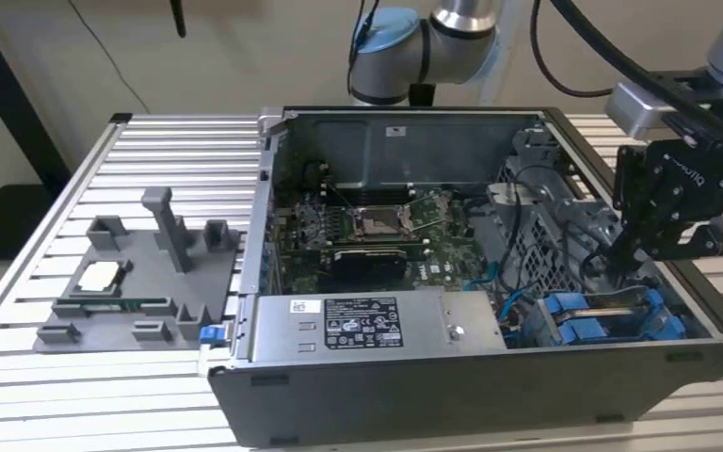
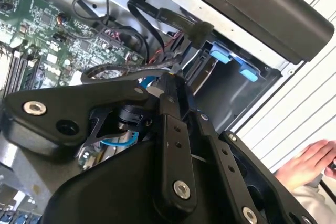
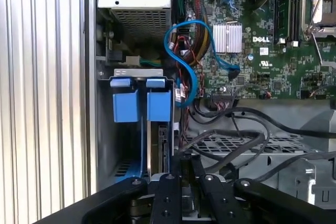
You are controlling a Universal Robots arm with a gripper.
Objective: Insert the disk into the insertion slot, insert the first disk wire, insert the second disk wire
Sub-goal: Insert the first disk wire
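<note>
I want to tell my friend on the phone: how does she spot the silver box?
Find the open computer case on the slatted table. Inside, against the wall nearest the exterior view, lies the silver box. It alone bears a black-and-white label.

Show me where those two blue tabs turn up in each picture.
Exterior view: blue tabs in the case's near corner, at the exterior view's right.
Second wrist view: tabs against the case's dark wall.
First wrist view: tabs side by side along the case wall.
Shared landmark: the green motherboard, beside the tabs throughout.
</note>
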